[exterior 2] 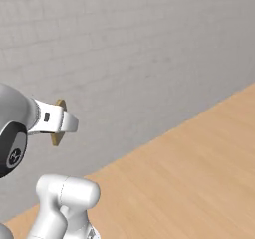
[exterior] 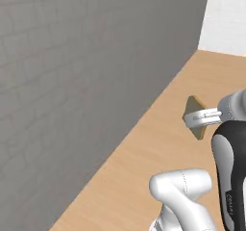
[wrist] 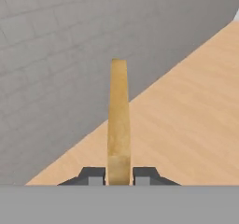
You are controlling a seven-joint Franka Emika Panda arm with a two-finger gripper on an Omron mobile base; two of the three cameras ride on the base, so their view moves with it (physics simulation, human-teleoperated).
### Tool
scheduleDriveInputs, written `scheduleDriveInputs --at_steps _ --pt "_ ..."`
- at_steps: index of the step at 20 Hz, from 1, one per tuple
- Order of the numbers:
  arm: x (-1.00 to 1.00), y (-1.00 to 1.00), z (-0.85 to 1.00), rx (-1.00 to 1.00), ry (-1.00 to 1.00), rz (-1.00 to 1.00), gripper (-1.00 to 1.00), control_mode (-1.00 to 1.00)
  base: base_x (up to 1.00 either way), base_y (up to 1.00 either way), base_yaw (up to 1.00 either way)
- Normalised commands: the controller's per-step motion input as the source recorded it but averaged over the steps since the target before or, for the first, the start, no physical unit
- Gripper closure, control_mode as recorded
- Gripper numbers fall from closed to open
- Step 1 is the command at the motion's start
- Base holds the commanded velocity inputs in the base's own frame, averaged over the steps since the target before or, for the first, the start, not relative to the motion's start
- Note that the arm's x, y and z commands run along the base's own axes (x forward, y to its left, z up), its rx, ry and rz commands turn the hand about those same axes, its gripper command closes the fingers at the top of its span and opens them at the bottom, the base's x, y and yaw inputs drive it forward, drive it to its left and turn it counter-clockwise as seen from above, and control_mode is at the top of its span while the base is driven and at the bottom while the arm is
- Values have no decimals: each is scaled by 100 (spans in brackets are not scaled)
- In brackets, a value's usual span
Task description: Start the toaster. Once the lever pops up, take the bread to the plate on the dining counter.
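My gripper [wrist: 118, 175] is shut on the bread [wrist: 118, 115], a thin tan slice seen edge-on, standing straight up between the two dark fingertips [wrist: 95, 175]. In the left base view the bread [exterior: 196, 104] shows as a tan diamond with a darker crust, held in the air by the gripper [exterior: 193, 117] above a light-wood surface [exterior: 144, 167]. In the right base view the bread [exterior 2: 60, 105] pokes out above and below the white fingers [exterior 2: 69, 122], in front of a grey wall. The toaster and the plate are out of view.
A tall grey tiled wall [exterior: 86, 81] runs along the left side of the light-wood surface [exterior 2: 199, 173], close to the held slice. A white wall [exterior: 226, 18] stands at the far end. My own white arm links [exterior: 182, 191] rise from below.
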Motion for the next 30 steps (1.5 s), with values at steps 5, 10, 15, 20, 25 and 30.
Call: scheduleDriveInputs --at_steps 5,10,15,20,25,30 --pt "0 0 0 0 0 0 100 100 61 -17 -60" --pt "0 0 0 0 0 0 100 100 72 -9 -57" --pt "0 0 0 0 0 0 100 100 80 -1 -55" --pt "0 0 0 0 0 0 100 100 80 2 -57" --pt "0 0 0 0 0 0 100 100 66 13 -63" --pt "0 0 0 0 0 0 100 100 43 22 -65"
